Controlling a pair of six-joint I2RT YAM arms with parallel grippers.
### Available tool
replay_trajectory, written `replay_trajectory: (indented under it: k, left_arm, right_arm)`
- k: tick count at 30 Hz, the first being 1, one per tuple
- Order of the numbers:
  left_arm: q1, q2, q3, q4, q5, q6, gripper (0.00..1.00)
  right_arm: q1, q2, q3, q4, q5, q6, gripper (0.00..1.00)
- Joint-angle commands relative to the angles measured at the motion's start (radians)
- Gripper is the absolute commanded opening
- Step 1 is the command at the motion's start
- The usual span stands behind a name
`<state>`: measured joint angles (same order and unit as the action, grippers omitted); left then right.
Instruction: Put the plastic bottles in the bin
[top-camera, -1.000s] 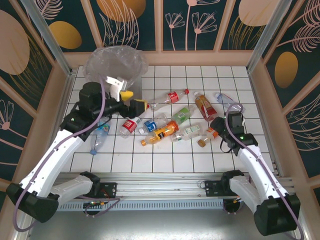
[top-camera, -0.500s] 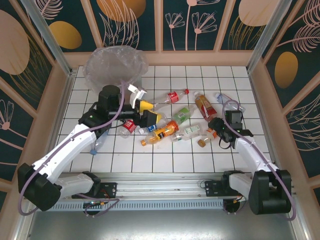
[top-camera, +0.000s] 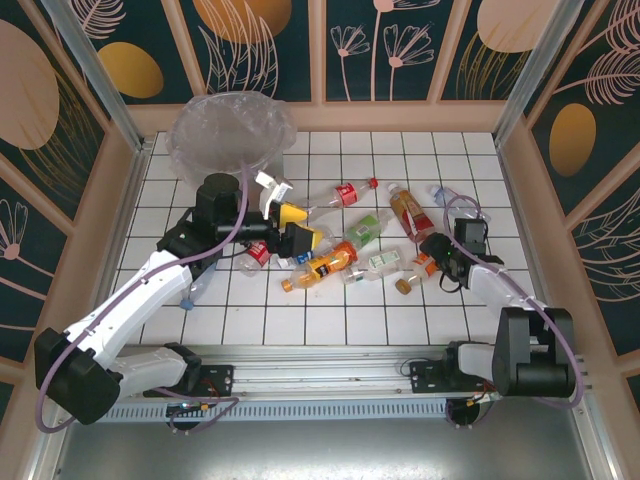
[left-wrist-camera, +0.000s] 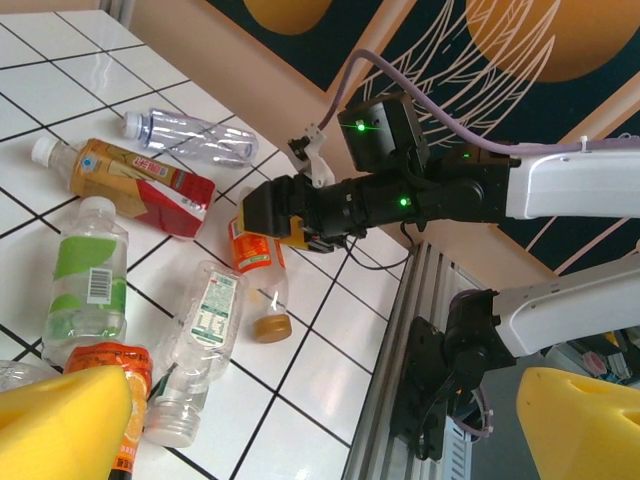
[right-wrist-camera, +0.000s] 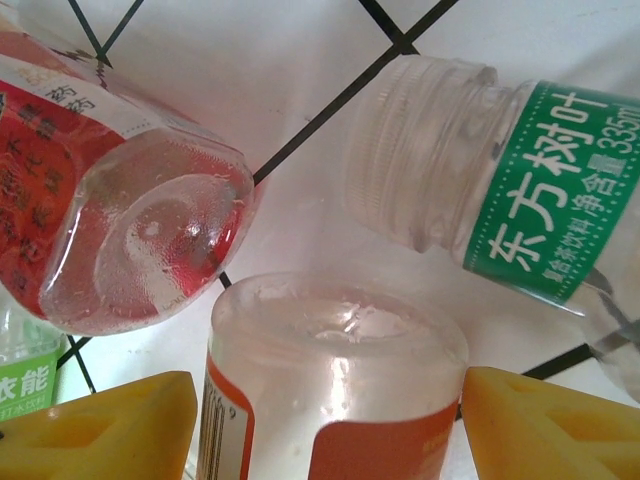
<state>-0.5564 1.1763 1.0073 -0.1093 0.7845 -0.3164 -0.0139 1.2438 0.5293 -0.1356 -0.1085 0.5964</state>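
Several plastic bottles lie on the white tiles in the top view, among them a red-labelled one (top-camera: 345, 193) and an orange one (top-camera: 325, 265). The bin (top-camera: 230, 135), lined with a clear bag, stands at the back left. My right gripper (top-camera: 430, 262) (right-wrist-camera: 330, 420) straddles the base of an orange-labelled bottle (right-wrist-camera: 340, 380) (left-wrist-camera: 255, 260) lying on the tiles. Its right pad touches the bottle and its left pad (right-wrist-camera: 110, 425) is a sliver off. My left gripper (top-camera: 298, 226) (left-wrist-camera: 320, 430) hangs open above the pile's left end with nothing between its pads.
A red bottle's base (right-wrist-camera: 150, 240) and a green-banded clear bottle (right-wrist-camera: 520, 200) lie right beside the straddled one. A blue-labelled bottle (top-camera: 200, 270) lies under the left arm. A wooden rim runs round the tiles, and a metal rail (top-camera: 330, 355) runs along the near edge.
The left gripper has swung from beside the bin to above the pile's left end, still open. The right gripper has settled low around the orange-labelled bottle and its jaws have narrowed.
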Motion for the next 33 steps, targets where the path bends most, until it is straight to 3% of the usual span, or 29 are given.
replay_trajectory:
  k: [1, 5, 16, 27, 33]
  left_arm:
    - [-0.004, -0.001, 0.001, 0.007, -0.005, 0.007, 0.99]
    - [-0.004, 0.003, -0.007, 0.017, -0.062, -0.027, 0.98]
    - [-0.004, 0.0, -0.013, 0.02, -0.048, -0.024, 0.98]
    - [-0.042, 0.013, -0.029, 0.077, -0.059, -0.058, 0.99]
    - [-0.112, 0.061, -0.029, 0.117, -0.069, -0.076, 0.99]
  right_arm:
    - [-0.01, 0.027, 0.005, 0.07, -0.043, -0.027, 0.71]
    - [-0.008, 0.06, -0.001, 0.115, -0.078, -0.019, 0.69]
    - [0.003, 0.081, -0.011, 0.154, -0.068, -0.038, 0.64]
    - [0.019, -0.086, -0.006, 0.103, -0.072, -0.103, 0.59]
    - [0.107, -0.231, 0.039, 0.068, -0.092, -0.128, 0.59]
